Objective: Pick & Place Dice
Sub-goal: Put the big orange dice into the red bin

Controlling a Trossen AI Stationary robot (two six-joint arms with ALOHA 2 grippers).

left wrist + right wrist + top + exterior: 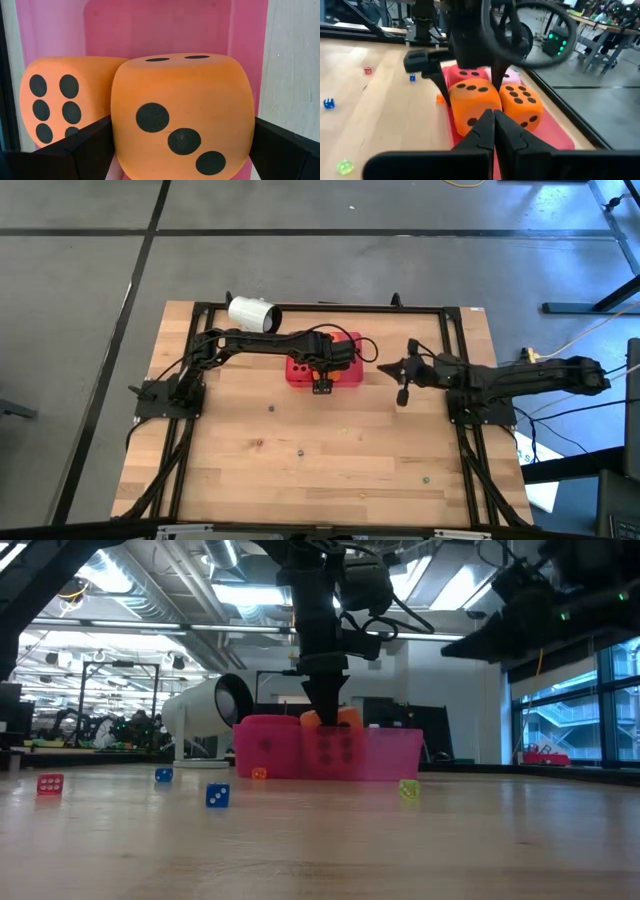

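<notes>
Nearest the front edge in the low view: bare wooden table [320, 850], then a scatter of tiny dice, namely a blue one [217, 796], a red one [50, 784], a second blue one [163, 775], a small orange one [259, 774] and a yellow-green one [409, 790]. Behind them sits the red tray [380, 755], mid-table toward the far side. Left gripper [180, 150] is down in the tray, fingers spread wide on either side of an orange die [182, 117]; the finger [87, 150] sits just beside the die's flank, contact can't be confirmed. That die shows three pips toward the wrist camera, two on the adjacent face. Second orange die [55, 107] is touching it, six pips showing. In the right wrist view a red die [465, 74] and a pale pink die [510, 76] sit just behind the orange pair, all four in the tray. Right gripper [494, 125] is fully closed, holding nothing, hovering off the tray's right side, pointed at it. White lamp stands to the left of the tray near the far edge.
</notes>
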